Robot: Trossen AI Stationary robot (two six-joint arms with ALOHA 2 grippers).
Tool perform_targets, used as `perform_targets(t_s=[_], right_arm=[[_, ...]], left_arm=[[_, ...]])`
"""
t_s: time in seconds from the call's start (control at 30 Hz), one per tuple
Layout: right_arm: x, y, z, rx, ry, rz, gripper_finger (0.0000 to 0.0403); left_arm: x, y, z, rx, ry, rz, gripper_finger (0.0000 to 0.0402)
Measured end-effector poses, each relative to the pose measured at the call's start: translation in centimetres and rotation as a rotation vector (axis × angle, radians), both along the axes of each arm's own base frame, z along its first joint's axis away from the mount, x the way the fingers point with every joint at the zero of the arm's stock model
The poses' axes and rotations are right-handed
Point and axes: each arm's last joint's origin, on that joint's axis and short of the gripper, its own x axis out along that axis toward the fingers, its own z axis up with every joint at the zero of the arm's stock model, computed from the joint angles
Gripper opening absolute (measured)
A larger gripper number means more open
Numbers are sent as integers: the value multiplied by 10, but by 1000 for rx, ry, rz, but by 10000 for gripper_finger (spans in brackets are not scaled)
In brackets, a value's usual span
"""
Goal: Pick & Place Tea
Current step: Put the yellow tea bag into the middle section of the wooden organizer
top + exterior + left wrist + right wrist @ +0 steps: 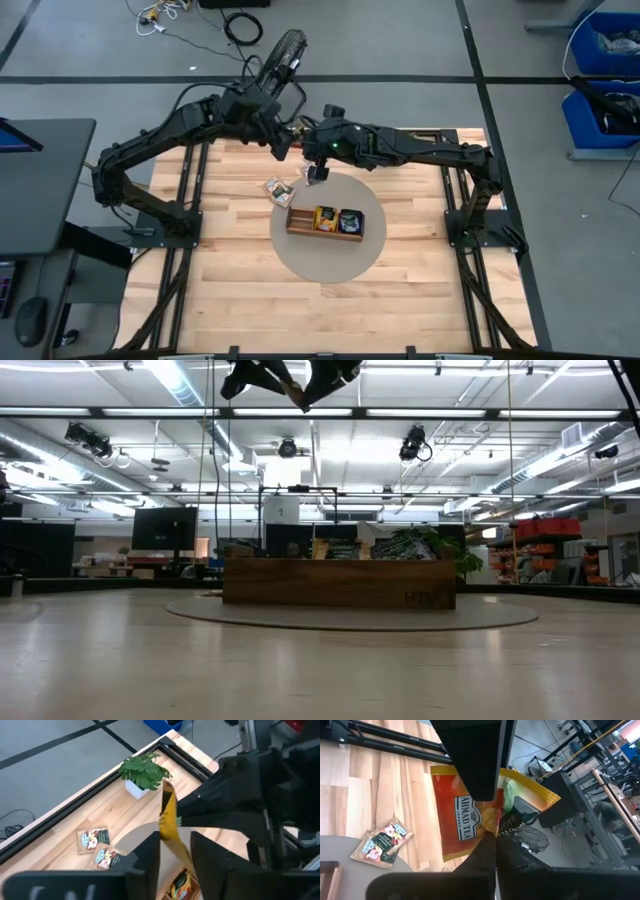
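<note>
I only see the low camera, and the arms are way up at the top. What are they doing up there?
Observer: The right gripper is shut on an orange tea packet, holding it in the air.
Operator: Where is the other arm?
Observer: The left gripper is right up at that same packet, facing it from the other side.
Operator: Is any tea lying on the table?
Observer: Yes, four packets lie in two pairs just outside the wooden tray.
</note>
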Motion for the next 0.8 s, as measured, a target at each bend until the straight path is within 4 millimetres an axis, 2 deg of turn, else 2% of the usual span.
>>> perform_targets(t_s=[0.3, 0.47, 0.6, 0.8], right_arm=[[0, 0, 0, 1, -4, -3, 0], [-1, 1, 2, -2, -8, 0, 14], [-12, 3, 14, 17, -32, 22, 66], [-50, 9, 56, 100, -180, 65, 171]], left_arm=[[-1, 0, 0, 19, 13, -9, 11], [-1, 0, 0, 39, 20, -16, 4], [-2, 0, 0, 67, 37, -35, 3], [1, -8, -2, 195, 99, -162, 3]])
